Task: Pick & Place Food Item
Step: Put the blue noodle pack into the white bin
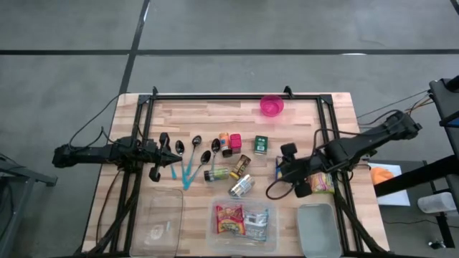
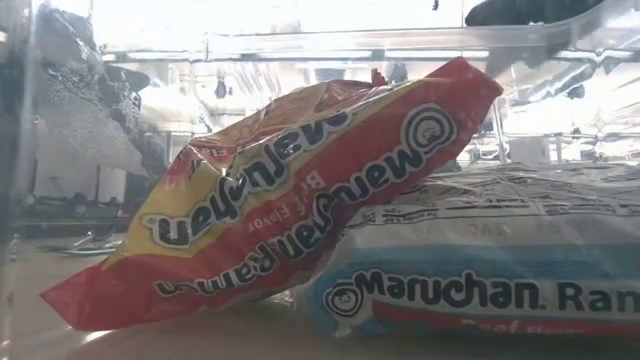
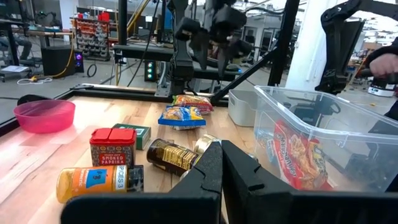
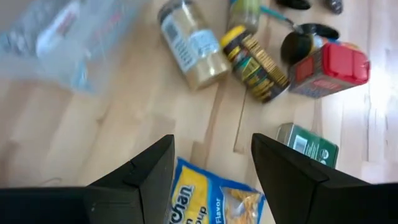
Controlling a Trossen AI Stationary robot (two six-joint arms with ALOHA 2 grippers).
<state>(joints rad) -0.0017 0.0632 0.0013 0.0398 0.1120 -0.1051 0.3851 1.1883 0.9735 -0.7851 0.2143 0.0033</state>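
Two arms work over the wooden table [image 1: 215,115]. Near its front edge a clear bin [image 1: 242,223] holds two ramen packets [image 1: 229,218], the red one leaning on the blue. The right gripper [image 1: 285,172] hangs with jaws parted and empty above a blue-and-yellow ramen packet [image 4: 211,199], well clear of it. The left gripper [image 1: 171,159] rests closed, holding nothing, beside the spoons [image 1: 190,150].
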